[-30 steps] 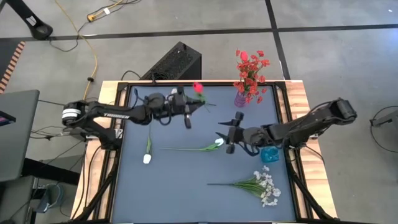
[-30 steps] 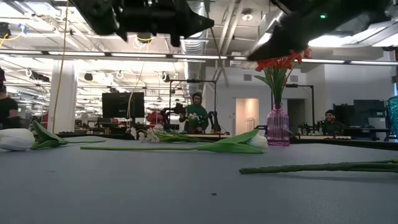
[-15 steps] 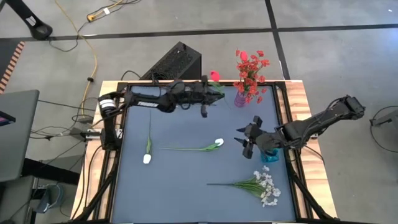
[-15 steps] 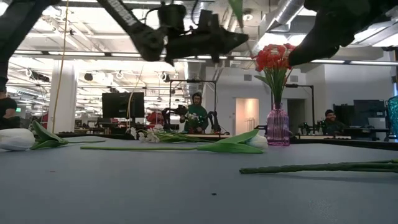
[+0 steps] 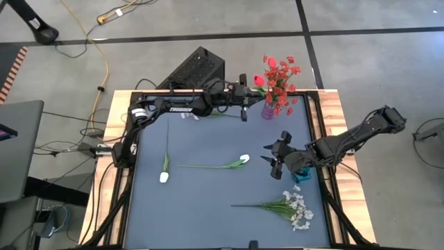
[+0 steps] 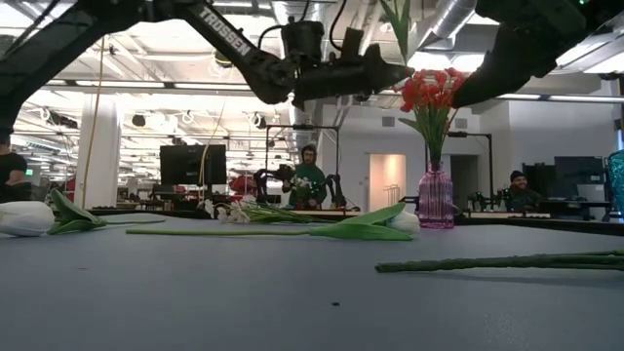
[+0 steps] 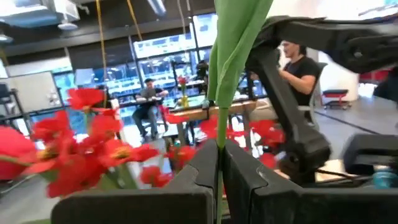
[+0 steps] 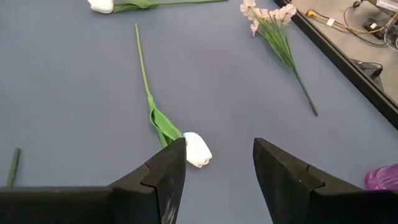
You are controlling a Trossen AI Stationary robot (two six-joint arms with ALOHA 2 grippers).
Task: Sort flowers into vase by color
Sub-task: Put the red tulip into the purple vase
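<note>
Blue-grey matte table [image 5: 208, 187] from above: left gripper [image 5: 243, 98] at top centre, clamped on a red tulip [image 5: 258, 80] right beside the purple vase [image 5: 268, 110] of red flowers [image 5: 280, 78]; the left wrist view shows the fingers [image 7: 202, 165] pinching the thin green stem. Right gripper [image 5: 274, 157] hovers part open and empty at right, by the teal vase [image 5: 300, 173]. Two white tulips [image 5: 243, 160] [image 5: 164, 177] and a white spray [image 5: 298, 208] lie flat on the table, well apart; low view shows people in the room behind.
</note>
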